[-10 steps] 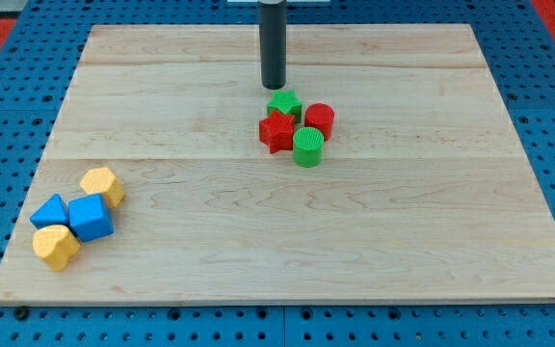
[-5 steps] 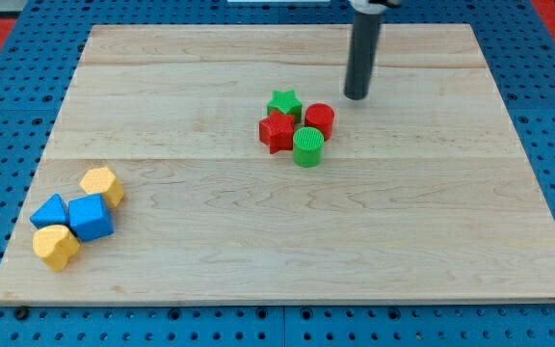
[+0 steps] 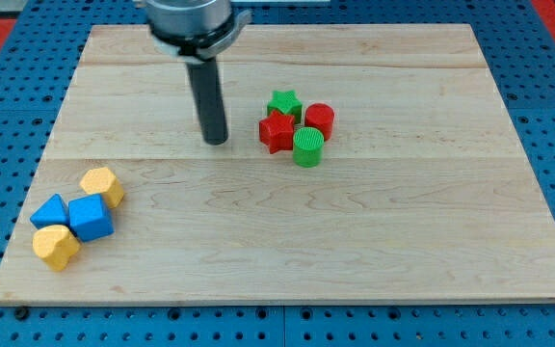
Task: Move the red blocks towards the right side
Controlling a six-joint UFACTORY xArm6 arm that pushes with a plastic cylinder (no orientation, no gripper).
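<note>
A red star block [image 3: 277, 131] and a red cylinder [image 3: 319, 120] sit in a tight cluster near the board's middle, with a green star block [image 3: 284, 103] above and a green cylinder [image 3: 307, 146] below. My tip [image 3: 217, 141] rests on the board to the left of the red star, a short gap away, touching no block.
At the board's lower left lie two yellow blocks [image 3: 102, 185] [image 3: 56, 246], a blue triangular block [image 3: 50, 211] and a blue cube-like block [image 3: 91, 217]. The wooden board [image 3: 355, 241] sits on a blue pegboard.
My tip swung from above the cluster to its upper right, then across to the left of the red star. No block has moved.
</note>
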